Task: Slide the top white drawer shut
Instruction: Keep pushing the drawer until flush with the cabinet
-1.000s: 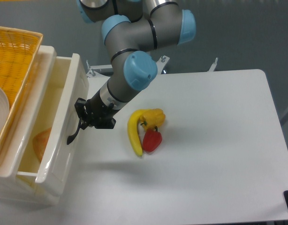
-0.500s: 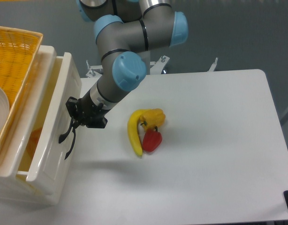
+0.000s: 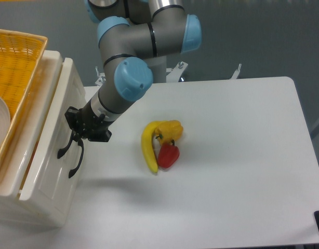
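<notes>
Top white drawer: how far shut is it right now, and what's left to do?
Mostly done: the top white drawer shows only a narrow gap along its top edge beside the yellow woven basket. In hand: the gripper is pressed against the front panel. Left: push until the gap is gone, then back off.

A white bench (image 3: 237, 171) with rounded corners carries the things. Left of its middle lie a banana (image 3: 147, 147), a yellow pepper (image 3: 170, 129) and a red pepper (image 3: 168, 155), all three touching: the banana curves along the left side, the yellow pepper sits at its upper end, and the red pepper lies just below the yellow one. At the bench's left edge stands a white cabinet (image 3: 45, 181).
</notes>
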You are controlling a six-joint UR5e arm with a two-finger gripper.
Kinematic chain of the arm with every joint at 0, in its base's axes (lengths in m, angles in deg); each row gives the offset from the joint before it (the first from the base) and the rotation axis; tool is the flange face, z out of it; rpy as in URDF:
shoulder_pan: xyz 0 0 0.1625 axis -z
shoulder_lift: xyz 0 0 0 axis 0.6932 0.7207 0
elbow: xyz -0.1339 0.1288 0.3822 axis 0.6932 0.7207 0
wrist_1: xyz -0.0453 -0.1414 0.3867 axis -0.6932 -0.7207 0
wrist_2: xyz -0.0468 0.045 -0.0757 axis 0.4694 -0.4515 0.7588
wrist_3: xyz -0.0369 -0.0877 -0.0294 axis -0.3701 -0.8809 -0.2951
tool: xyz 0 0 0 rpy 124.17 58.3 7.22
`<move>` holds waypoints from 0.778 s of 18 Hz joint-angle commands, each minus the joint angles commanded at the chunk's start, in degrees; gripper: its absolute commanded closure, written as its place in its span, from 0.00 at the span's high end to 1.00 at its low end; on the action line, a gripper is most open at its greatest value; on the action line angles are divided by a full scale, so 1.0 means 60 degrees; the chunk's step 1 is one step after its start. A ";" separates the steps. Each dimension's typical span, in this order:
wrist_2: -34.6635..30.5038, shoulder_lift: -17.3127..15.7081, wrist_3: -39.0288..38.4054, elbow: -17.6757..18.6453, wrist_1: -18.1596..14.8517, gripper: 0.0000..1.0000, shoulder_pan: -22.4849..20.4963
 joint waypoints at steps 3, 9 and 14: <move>0.0000 0.0015 -0.0029 0.0000 0.0015 0.10 0.0103; 0.0029 0.0044 -0.0058 -0.0088 0.0015 0.11 0.0117; 0.0000 0.0015 0.0000 -0.0117 0.0015 0.15 -0.0014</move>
